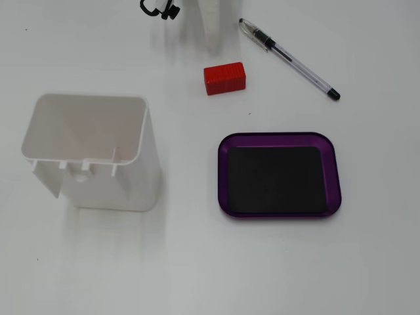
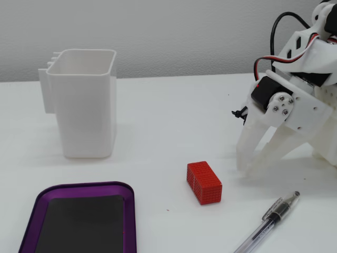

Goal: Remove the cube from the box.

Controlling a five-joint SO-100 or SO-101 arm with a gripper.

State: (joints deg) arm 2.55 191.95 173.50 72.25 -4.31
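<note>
Nearest the camera in a fixed view, the shallow translucent purple tray with black bottom [image 2: 84, 216] is cut off by the lower edge; inside it nothing lies. Right of it, a clear ballpoint pen [image 2: 268, 221] is also cut at the bottom edge. On the white desk [image 2: 168, 116], outside the tray, lies the small red ribbed plastic block [image 2: 204, 182], at lower centre. At right, the white hand [image 2: 251, 168] rests its tips on the desk, slightly open, holding nothing. A tall white plastic container [image 2: 84, 103] stands upper left. In the other fixed view the hand is almost fully cut off.
</note>
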